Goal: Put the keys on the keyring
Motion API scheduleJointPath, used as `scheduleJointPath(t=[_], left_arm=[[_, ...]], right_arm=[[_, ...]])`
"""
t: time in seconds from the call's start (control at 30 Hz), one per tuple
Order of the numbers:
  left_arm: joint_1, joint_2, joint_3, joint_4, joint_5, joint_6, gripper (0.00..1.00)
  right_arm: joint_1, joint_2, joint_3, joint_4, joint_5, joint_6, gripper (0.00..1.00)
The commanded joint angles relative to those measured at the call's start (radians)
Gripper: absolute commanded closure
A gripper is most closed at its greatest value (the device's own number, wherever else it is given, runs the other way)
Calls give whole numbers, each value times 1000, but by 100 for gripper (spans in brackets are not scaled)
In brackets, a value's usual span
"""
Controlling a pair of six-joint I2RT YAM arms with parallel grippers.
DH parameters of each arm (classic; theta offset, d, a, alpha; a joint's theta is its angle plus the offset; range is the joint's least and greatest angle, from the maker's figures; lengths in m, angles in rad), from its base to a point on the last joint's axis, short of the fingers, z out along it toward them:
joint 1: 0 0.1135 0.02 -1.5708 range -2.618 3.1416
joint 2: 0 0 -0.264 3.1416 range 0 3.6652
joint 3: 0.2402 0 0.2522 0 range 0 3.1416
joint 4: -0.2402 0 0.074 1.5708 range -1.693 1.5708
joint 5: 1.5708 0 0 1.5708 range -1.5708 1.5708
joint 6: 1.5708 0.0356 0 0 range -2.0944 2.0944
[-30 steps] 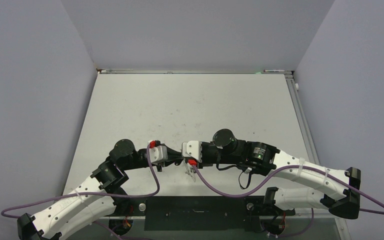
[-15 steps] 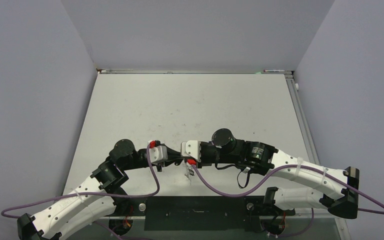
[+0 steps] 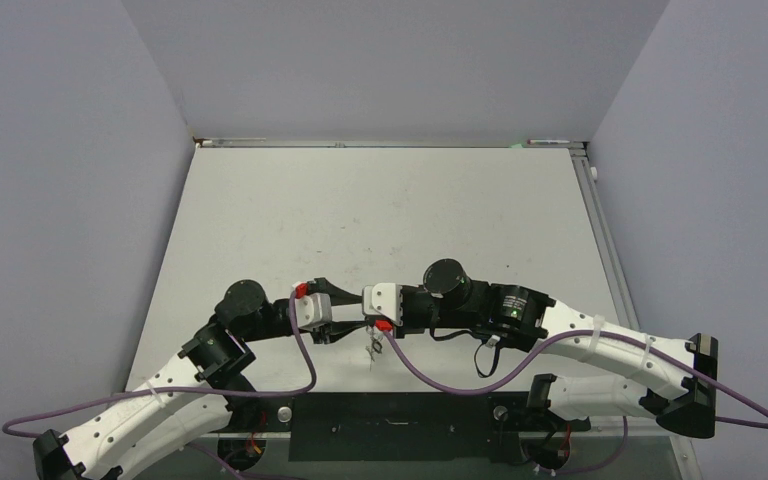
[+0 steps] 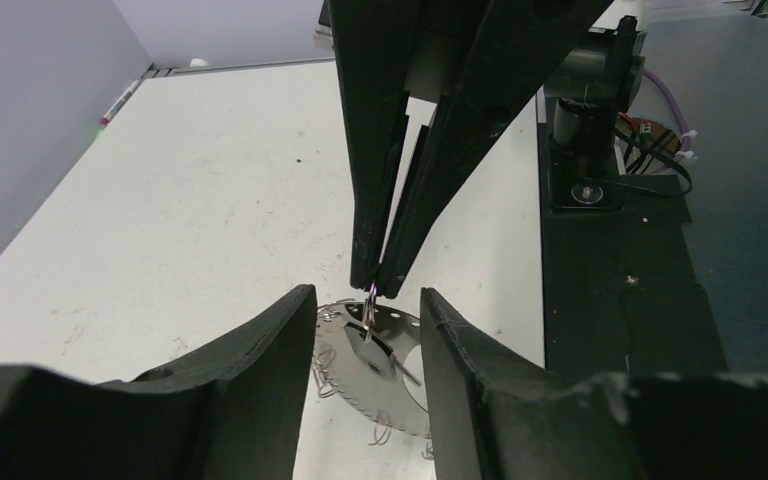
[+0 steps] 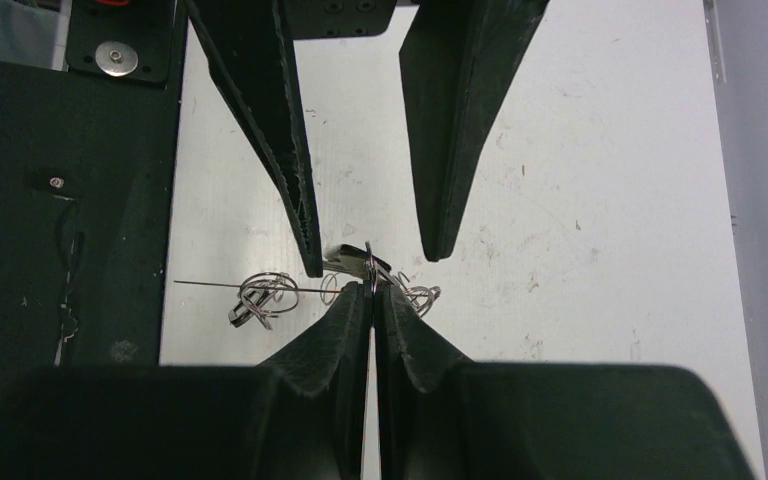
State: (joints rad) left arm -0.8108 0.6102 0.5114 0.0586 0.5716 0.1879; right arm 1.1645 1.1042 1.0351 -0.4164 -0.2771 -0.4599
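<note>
The keyring (image 4: 395, 325) hangs well above the counter (image 3: 380, 220) near its front edge. It is pinched at the rim by the right hand (image 5: 371, 295), whose 2 fingers are pressed together on the thin metal. That grip probably steadies the hoop so the left hand (image 4: 367, 300), spread wide and straddling the pinch point, can work there. Small wire loops (image 5: 260, 293) dangle along the rim. Whether a key sits among them, I cannot tell. From above, only a sliver shows.
</note>
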Motion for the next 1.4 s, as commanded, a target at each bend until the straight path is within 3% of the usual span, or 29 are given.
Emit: scheduleJointPath(t=[0.0, 0.1, 0.7, 0.97, 1.37], left_arm=[[-4, -31, 35, 63, -22, -11, 57], [-5, -40, 33, 64, -40, -11, 56], [-5, 0, 41, 58, -1, -2, 90], [-5, 6, 42, 58, -1, -2, 99], [-5, -10, 41, 52, -23, 4, 100]], right_arm=[[-5, -46, -12, 71, 7, -1, 95], [-6, -60, -17, 79, 12, 1, 95], [-3, -79, -20, 90, 0, 3, 95], [-3, -84, -20, 95, -19, 4, 95], [-4, -137, -45, 141, -28, 11, 95]])
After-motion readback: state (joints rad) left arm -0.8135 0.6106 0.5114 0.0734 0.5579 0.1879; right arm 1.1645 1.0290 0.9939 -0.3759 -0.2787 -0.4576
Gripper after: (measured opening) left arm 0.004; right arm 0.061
